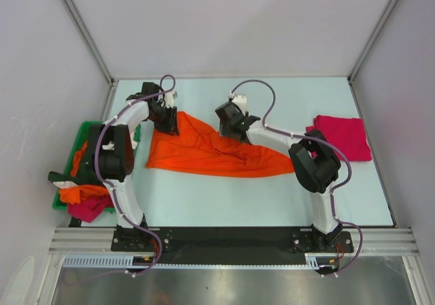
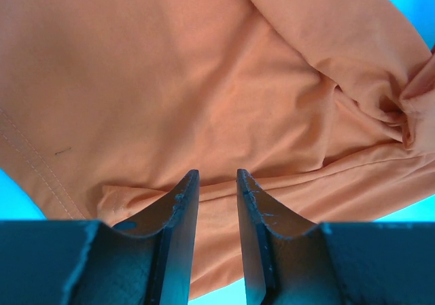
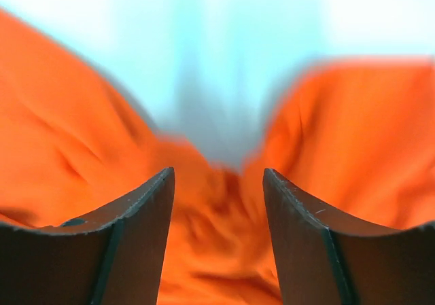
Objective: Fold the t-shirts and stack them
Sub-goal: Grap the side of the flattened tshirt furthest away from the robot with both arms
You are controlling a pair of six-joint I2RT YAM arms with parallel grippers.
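Note:
A bright orange t-shirt (image 1: 211, 152) lies crumpled and partly spread in the middle of the table. My left gripper (image 1: 170, 125) is over its far left corner. In the left wrist view the gripper (image 2: 217, 176) stands a little open, with the orange cloth (image 2: 204, 81) showing in the gap beneath it. My right gripper (image 1: 238, 131) is over the shirt's far middle edge. In the right wrist view it (image 3: 217, 172) is partly open just above bunched orange cloth (image 3: 68, 155). A folded magenta-red t-shirt (image 1: 342, 136) lies at the right.
A green plastic bin (image 1: 80, 136) stands at the left table edge beside the left arm. It holds several more shirts, with an orange one (image 1: 81, 194) and a magenta one (image 1: 88, 210) spilling over its near end. Grey walls close in the table.

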